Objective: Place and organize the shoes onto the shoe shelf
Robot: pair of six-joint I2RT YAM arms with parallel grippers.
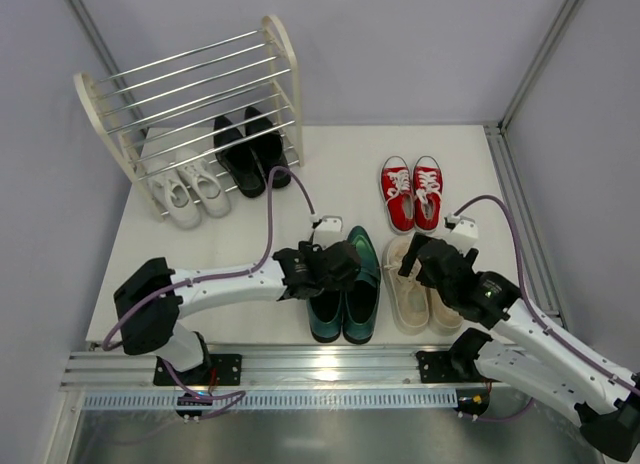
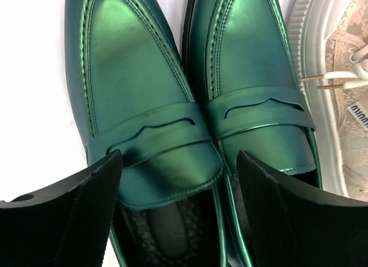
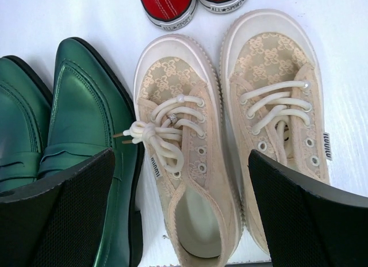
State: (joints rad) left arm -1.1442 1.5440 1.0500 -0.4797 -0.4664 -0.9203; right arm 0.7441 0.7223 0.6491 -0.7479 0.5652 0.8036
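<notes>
The shoe shelf (image 1: pixel 190 94) stands at the back left. White sneakers (image 1: pixel 190 189) and glossy black dress shoes (image 1: pixel 250 154) sit on its lowest tier. Red sneakers (image 1: pixel 412 192) stand on the table at centre right. Dark green loafers (image 1: pixel 345 294) and beige sneakers (image 1: pixel 420 289) lie side by side at the front. My left gripper (image 2: pixel 179 180) is open just over the green loafers (image 2: pixel 138 88), its fingers astride the left one's opening. My right gripper (image 3: pixel 181 186) is open above the beige sneakers (image 3: pixel 178 134), astride the left one. The red sneakers' heels (image 3: pixel 190 5) show beyond.
Grey walls close in the white table (image 1: pixel 340 154) at the back and sides. An upright metal post (image 1: pixel 540 54) stands at the back right corner. A metal rail (image 1: pixel 330 369) runs along the near edge. The shelf's upper tiers hold nothing.
</notes>
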